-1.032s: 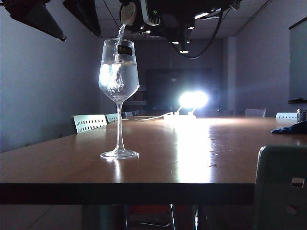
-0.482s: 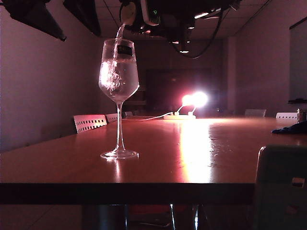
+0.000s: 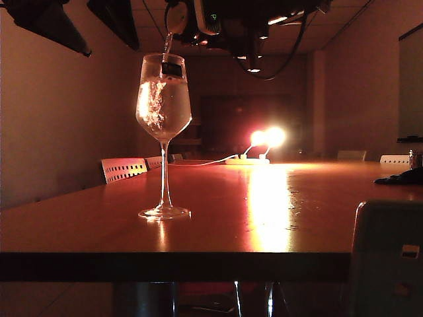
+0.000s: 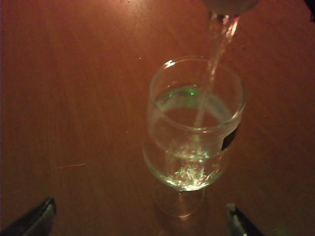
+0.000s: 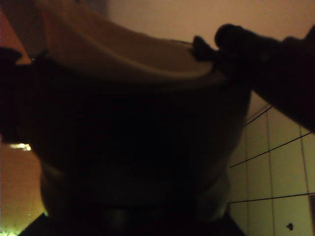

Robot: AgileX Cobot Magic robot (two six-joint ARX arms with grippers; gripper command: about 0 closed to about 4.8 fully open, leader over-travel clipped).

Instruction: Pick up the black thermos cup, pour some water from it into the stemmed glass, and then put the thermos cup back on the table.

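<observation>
Pour in progress. From the exterior view the water level in the stemmed glass (image 3: 163, 105) has climbed over the last second, now close under the dark label near the rim; room light has also gone from bluish to orange-red, lamp colour only. The black thermos cup (image 5: 133, 147) is tipped above the glass at the top of that view, its pale spout (image 3: 176, 18) feeding a thin stream into the bowl. Right gripper (image 5: 123, 142) is clamped on the cup's body, which fills its wrist view. Left gripper (image 4: 140, 221) hangs spread wide, empty, over the table (image 3: 264, 218), looking down on the glass. My read: glass is nearly full, so I should right the cup soon and set it down, or it overflows.
</observation>
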